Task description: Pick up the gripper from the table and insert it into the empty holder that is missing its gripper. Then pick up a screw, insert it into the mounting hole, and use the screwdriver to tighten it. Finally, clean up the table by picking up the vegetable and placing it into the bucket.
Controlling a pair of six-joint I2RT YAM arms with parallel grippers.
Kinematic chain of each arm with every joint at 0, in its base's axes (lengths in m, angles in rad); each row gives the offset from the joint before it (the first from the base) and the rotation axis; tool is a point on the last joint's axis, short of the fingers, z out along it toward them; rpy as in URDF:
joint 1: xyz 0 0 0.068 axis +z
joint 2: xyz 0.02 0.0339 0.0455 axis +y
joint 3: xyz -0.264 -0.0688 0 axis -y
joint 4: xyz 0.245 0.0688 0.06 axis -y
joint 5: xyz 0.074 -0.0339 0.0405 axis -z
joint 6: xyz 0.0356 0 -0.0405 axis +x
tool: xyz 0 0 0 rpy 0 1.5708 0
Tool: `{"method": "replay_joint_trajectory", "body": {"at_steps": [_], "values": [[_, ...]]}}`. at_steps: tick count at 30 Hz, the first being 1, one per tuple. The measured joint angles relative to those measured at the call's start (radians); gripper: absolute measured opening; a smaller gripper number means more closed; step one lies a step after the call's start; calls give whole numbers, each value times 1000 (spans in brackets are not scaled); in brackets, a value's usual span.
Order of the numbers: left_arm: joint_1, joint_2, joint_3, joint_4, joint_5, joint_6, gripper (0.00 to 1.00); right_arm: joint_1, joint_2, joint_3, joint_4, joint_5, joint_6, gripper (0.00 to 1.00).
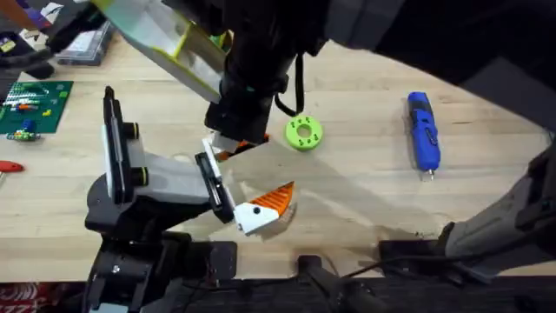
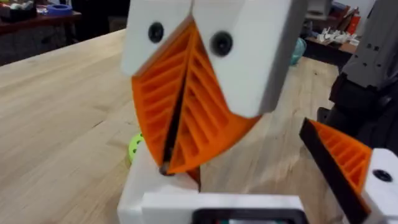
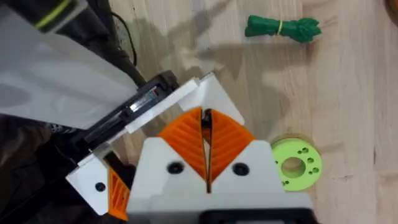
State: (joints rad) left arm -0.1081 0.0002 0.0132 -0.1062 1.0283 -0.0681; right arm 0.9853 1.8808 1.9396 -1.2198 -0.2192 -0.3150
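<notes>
No legible writing or labels. The worktop (image 1: 365, 187) is light plank wood. At left stands the robot head on its black stand (image 1: 130, 209), holder (image 1: 211, 184) facing forward with one orange-tipped finger piece (image 1: 261, 207) fitted. Left hand (image 2: 180, 118): pads pressed together on a white piece. Right hand (image 3: 205, 146): pads closed, above the head. Green ring (image 1: 303, 132) mid-worktop; blue screwdriver (image 1: 423, 132) at right.
</notes>
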Motion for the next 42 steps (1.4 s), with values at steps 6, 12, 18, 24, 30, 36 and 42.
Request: {"method": "replay_joint_trajectory", "body": {"at_steps": [6, 12, 18, 24, 30, 36, 42], "values": [[0, 0, 0, 0, 0, 0, 986, 0, 0, 0, 0, 0, 0, 10], [0, 0, 0, 0, 0, 0, 986, 1, 0, 0, 0, 0, 0, 10], [0, 1, 0, -1, 0, -16, 986, 3, 9, 0, 3, 0, 0, 10], [0, 0, 0, -1, 0, -19, 986, 3, 9, 0, 3, 0, 0, 10], [0, 1, 0, -1, 0, -19, 986, 3, 9, 0, 3, 0, 0, 10], [0, 1, 0, -1, 0, -19, 986, 3, 9, 0, 3, 0, 0, 4], [0, 1, 0, -1, 0, -19, 986, 3, 9, 0, 3, 0, 2, 86]]}}
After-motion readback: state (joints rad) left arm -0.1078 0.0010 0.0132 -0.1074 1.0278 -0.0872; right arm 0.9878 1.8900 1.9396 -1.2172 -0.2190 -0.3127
